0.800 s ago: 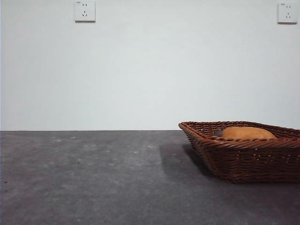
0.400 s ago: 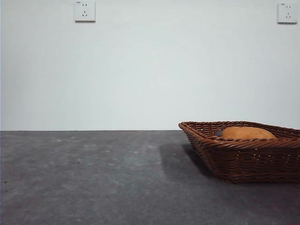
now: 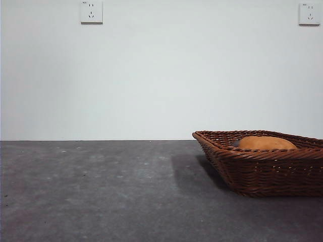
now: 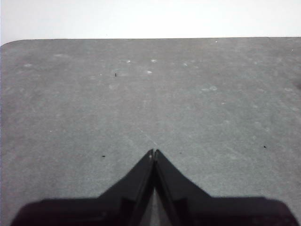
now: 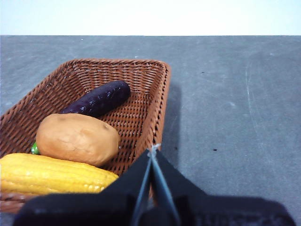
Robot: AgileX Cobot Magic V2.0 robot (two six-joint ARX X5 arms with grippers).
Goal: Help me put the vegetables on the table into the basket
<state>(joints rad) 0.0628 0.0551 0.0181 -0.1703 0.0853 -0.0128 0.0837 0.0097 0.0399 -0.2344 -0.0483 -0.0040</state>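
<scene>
left hand: jaws closed, tips touching | right hand: jaws closed

Dark grey speckled table; wicker basket rests on it.

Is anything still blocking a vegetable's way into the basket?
Nothing visible does. The corn cob, potato and eggplant all lie inside the basket already. The right claw sits by its rim, the left claw over bare table.
</scene>
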